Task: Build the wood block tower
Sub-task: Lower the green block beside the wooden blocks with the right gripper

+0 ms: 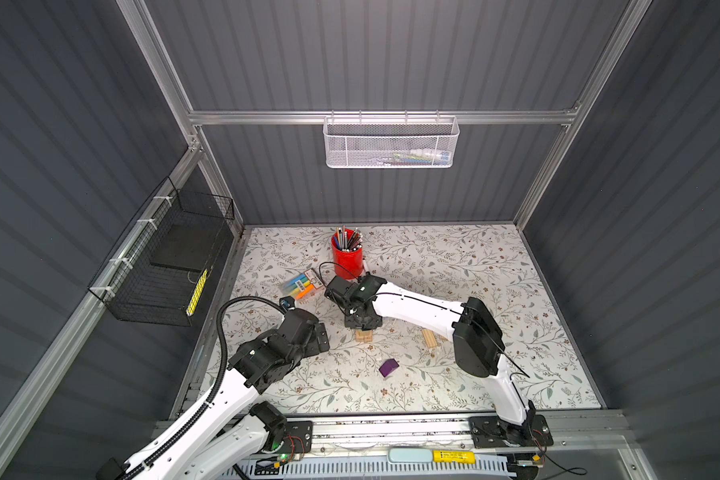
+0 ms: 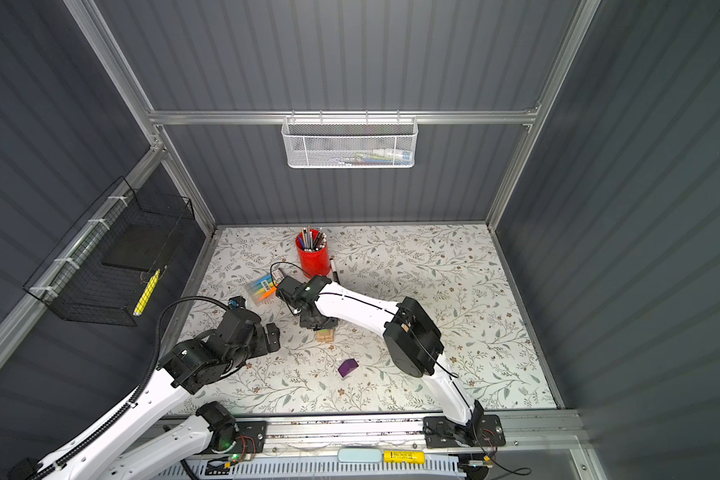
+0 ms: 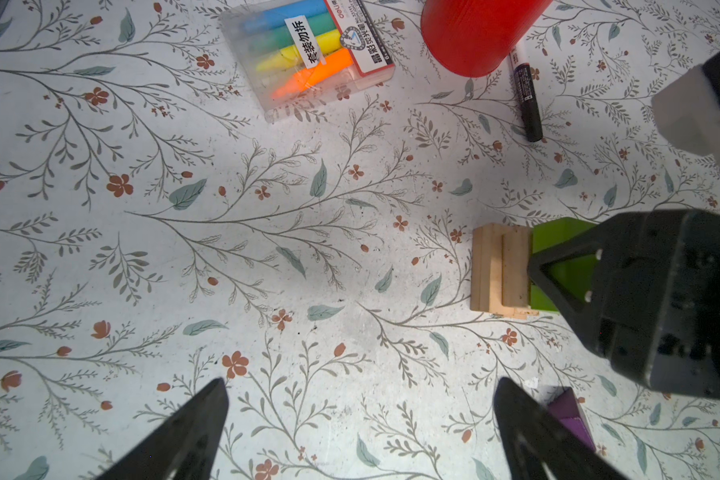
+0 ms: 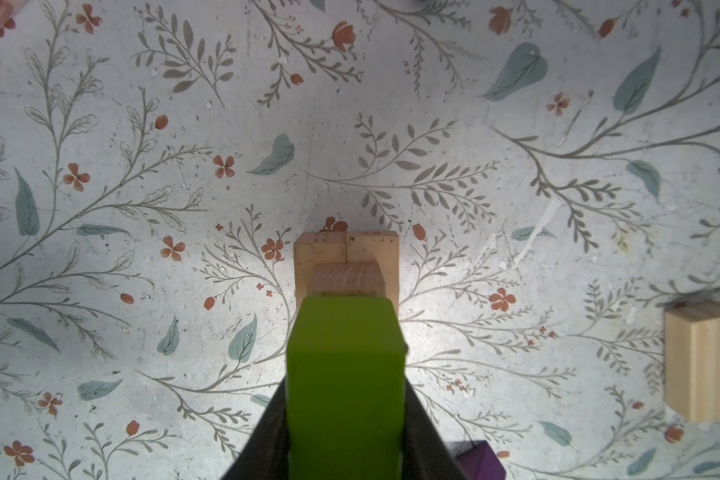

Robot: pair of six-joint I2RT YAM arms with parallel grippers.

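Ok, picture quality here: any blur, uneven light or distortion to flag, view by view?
Right wrist view: lime-green block close to the lens and soft, bright pool around the wood block tower, dimmer corners. Left wrist view: table print sharp, jaws of the left gripper blurred. Both top views: frame rails splay from wide-angle distortion, walls dark.

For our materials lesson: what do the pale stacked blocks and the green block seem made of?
The pale stacked blocks: bare matt wood; grain lines and end-grain rings show. The green block: likely wood under smooth opaque lime paint; no grain shows, so plastic is possible.
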